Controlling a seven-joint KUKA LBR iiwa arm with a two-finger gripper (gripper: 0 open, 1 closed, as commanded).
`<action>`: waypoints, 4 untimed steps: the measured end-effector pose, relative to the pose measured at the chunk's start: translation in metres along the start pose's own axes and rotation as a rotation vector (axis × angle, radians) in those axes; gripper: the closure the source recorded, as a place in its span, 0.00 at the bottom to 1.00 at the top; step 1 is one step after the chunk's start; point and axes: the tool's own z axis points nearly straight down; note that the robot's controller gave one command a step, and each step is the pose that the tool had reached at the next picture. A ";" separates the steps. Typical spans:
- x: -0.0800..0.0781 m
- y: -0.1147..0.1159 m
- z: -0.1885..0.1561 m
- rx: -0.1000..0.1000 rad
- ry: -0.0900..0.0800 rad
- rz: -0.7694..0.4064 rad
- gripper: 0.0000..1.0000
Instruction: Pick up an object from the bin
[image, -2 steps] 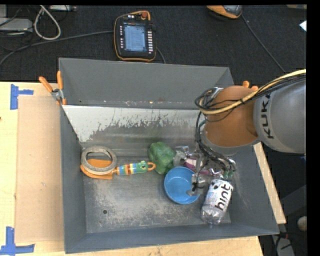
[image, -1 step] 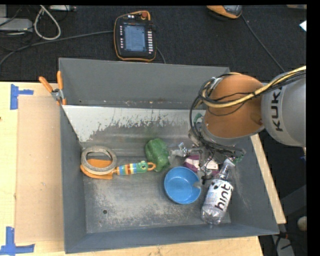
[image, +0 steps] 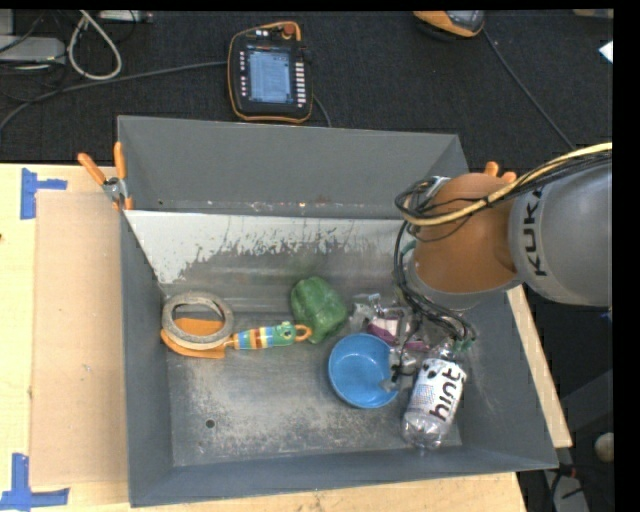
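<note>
The clear plastic "hint" bottle (image: 432, 402) lies in the grey metal bin's (image: 260, 430) front right corner. My gripper (image: 401, 364) sits just beside it at the round blue plastic bowl's (image: 355, 372) right rim; wide or narrow, I cannot tell. A crumpled green lump (image: 318, 305) lies beyond.

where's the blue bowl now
Camera view: the blue bowl sits right of the bin's centre, between the green lump up-left and the clear bottle on its right.

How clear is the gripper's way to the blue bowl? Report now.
Probably yes. The gripper hangs right at the rim of the blue bowl, and nothing lies over the bowl. Only the clear bottle crowds the gripper on its other side.
</note>
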 end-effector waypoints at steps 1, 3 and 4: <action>-0.012 0.014 0.030 0.009 -0.011 -0.707 0.00; -0.010 0.000 0.040 -0.002 0.000 -0.285 1.00; -0.007 0.002 0.003 -0.007 0.007 -0.285 1.00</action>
